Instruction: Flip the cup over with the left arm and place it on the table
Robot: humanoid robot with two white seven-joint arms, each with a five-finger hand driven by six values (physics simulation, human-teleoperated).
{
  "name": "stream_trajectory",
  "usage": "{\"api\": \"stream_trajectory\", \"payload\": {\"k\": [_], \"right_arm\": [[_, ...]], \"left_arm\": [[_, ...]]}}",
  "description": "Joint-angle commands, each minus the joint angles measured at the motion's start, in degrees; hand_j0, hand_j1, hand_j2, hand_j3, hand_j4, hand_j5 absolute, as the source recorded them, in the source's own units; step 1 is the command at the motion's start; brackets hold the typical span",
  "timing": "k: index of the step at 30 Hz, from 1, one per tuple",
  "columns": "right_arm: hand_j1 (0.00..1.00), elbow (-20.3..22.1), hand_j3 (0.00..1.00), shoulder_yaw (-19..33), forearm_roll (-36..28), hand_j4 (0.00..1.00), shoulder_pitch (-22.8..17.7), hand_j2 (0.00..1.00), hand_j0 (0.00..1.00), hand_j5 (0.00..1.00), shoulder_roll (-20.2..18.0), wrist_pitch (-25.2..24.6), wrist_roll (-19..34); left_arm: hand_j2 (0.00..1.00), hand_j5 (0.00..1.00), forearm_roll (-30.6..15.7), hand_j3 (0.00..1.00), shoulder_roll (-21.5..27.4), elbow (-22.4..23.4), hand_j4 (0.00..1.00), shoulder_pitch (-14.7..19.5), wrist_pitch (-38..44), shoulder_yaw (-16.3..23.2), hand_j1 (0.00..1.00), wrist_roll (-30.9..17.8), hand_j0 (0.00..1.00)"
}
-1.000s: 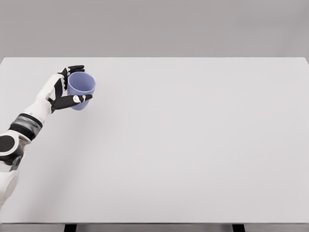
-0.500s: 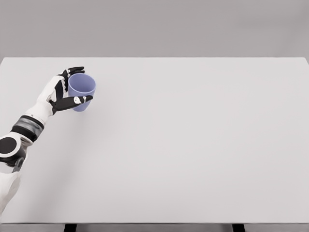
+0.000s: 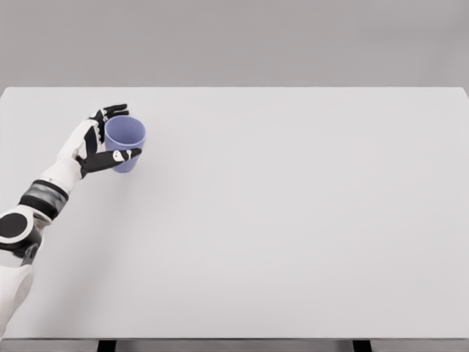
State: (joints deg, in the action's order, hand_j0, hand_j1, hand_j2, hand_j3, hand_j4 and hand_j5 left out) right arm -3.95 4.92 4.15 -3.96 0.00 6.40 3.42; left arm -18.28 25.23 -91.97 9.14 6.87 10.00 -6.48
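Observation:
A lavender-blue cup (image 3: 125, 140) stands mouth up at the far left of the white table (image 3: 293, 220), its base on or just above the tabletop. My left hand (image 3: 111, 135) wraps it from the left, with the thumb (image 3: 121, 156) across the near side and the fingers (image 3: 110, 111) curled behind the rim. The left arm comes in from the lower left corner. The right arm does not show.
The table's left edge runs close behind the left forearm (image 3: 44, 194). A plain grey wall stands behind the far edge.
The cup and left hand have shifted slightly right and down toward the tabletop. The grasp looks the same.

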Motion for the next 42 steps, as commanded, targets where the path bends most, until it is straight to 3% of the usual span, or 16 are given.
{"api": "stream_trajectory", "payload": {"k": [1,20,22,26,28,42], "right_arm": [[1.0,-0.01,1.0,0.0,-0.02,1.0,0.0,1.0,1.0,1.0,0.0,-0.07,0.01],[1.0,-0.01,1.0,0.0,-0.02,1.0,0.0,1.0,1.0,1.0,0.0,0.02,0.01],[1.0,-0.01,1.0,0.0,-0.02,1.0,0.0,1.0,1.0,1.0,0.0,0.02,0.01],[1.0,-0.01,1.0,0.0,-0.02,1.0,0.0,1.0,1.0,1.0,0.0,0.01,0.01],[1.0,-0.01,1.0,0.0,0.07,1.0,0.0,1.0,1.0,1.0,0.0,0.02,0.01],[1.0,-0.01,1.0,0.0,-0.02,1.0,0.0,1.0,1.0,1.0,0.0,0.01,0.01]], "left_arm": [[0.84,0.84,-0.17,0.84,-0.35,-0.05,0.84,0.0,-0.01,-0.51,0.84,0.06,0.84],[0.87,0.87,-0.09,0.87,-0.35,0.03,0.87,0.0,-0.01,-0.51,0.87,0.06,0.87],[0.94,0.94,-0.09,0.94,-0.35,0.03,0.94,0.0,-0.01,-0.51,0.94,0.06,0.94],[0.94,0.94,-0.09,0.94,-0.35,-0.14,0.94,-0.09,-0.1,-0.51,0.94,0.06,0.94],[1.0,1.0,-0.09,1.0,-0.35,-0.14,1.0,-0.09,-0.1,-0.51,1.0,-0.03,1.0],[1.0,1.0,0.27,1.0,1.67,-1.37,1.0,-0.7,-0.01,-1.21,1.0,-0.03,1.0]]}}
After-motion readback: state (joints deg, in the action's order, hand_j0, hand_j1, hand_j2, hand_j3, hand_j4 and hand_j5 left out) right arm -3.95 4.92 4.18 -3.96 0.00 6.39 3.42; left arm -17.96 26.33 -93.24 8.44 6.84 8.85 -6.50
